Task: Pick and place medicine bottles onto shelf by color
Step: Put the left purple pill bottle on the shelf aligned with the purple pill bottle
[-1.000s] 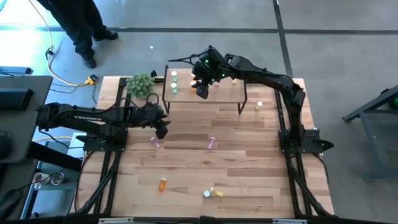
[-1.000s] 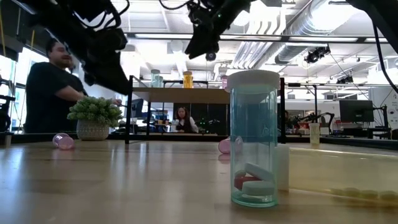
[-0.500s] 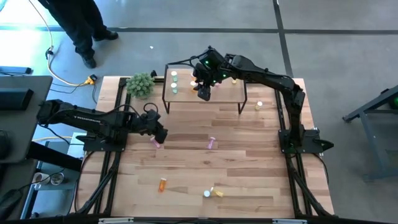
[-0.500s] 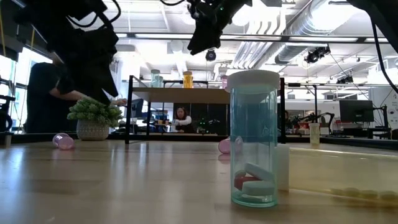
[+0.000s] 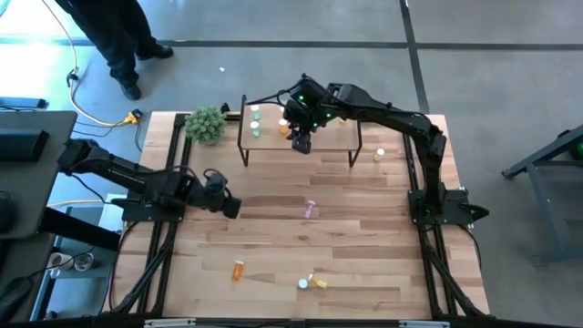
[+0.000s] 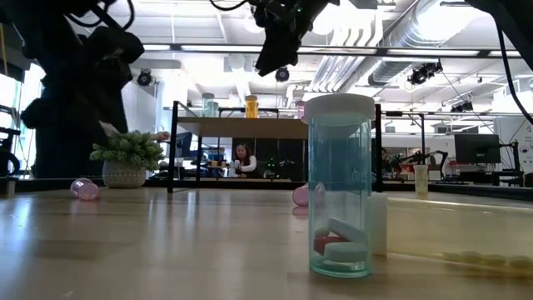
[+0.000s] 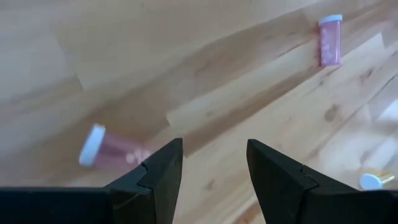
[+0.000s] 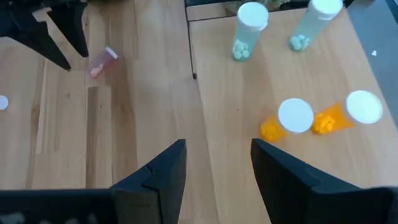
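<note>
We see the left gripper (image 5: 230,208) low over the left half of the table (image 5: 364,264), its two dark fingers (image 7: 155,180) standing apart with bare wood showing between them, so it is open and holds nothing; a pink bottle (image 7: 112,149) with a white cap lies on its side on the wood just beside the fingertips, not touched by them. A second pink bottle (image 5: 311,210) lies on its side near the middle of the table, to the right of that gripper. The right gripper (image 5: 301,142) hangs over the near edge of the shelf (image 5: 332,138), which stands at the far side of the table; from its wrist camera we see its fingers (image 8: 163,174) parted with nothing between them, so it is open and empty too. On the shelf two green bottles (image 8: 247,30) stand upright at the left end, and just to their right two orange bottles (image 8: 292,119) stand close together, each white-capped. Near the table's near edge an orange bottle (image 5: 239,270) lies on its side, and to its right a green bottle (image 6: 337,187) stands upright with a yellow bottle (image 5: 321,282) lying just beside it. Another pale bottle (image 5: 380,155) stands to the right of the shelf, its colour not clear to us. A green plant (image 5: 207,124) sits at the far left corner, left of the shelf. Beyond the table a person (image 5: 114,36) stands on the floor
</note>
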Controlling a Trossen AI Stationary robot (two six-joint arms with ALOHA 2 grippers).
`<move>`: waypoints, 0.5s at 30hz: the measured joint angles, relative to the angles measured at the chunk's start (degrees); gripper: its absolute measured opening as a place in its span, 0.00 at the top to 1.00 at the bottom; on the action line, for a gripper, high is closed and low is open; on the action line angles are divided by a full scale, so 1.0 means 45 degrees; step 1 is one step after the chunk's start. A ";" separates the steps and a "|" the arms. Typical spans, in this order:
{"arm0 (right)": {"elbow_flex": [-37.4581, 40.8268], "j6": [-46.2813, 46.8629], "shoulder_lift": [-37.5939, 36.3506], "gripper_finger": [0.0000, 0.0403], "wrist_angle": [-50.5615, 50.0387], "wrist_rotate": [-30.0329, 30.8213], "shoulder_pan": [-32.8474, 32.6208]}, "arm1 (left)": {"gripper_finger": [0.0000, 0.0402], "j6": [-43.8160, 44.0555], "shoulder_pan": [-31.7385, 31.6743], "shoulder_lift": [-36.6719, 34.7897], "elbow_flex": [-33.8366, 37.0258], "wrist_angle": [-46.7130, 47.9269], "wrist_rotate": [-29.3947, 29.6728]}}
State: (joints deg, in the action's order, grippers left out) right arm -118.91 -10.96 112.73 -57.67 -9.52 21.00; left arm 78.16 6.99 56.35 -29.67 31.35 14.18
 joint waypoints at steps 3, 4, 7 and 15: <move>0.0000 0.0000 0.0000 0.57 -0.0030 0.0000 -0.0111 | 0.58 0.0992 0.0475 0.0001 0.0000 0.0210 0.0011; 0.0000 0.0000 0.0000 0.57 -0.0035 0.0000 -0.0151 | 0.58 0.1285 0.0623 -0.0001 0.0000 0.0237 0.0018; 0.0000 0.0000 0.0000 0.57 -0.0054 0.0000 -0.0274 | 0.58 0.2039 0.1071 0.0001 0.0000 0.0415 0.0112; 0.0000 -0.0195 0.0000 0.57 -0.0079 -0.0005 -0.0472 | 0.58 0.4485 0.1753 0.0273 0.0000 0.1553 0.0917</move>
State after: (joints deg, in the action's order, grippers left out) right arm -118.91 -11.84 112.73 -58.02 -9.54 18.87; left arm 98.35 14.88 57.57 -29.67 38.34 18.31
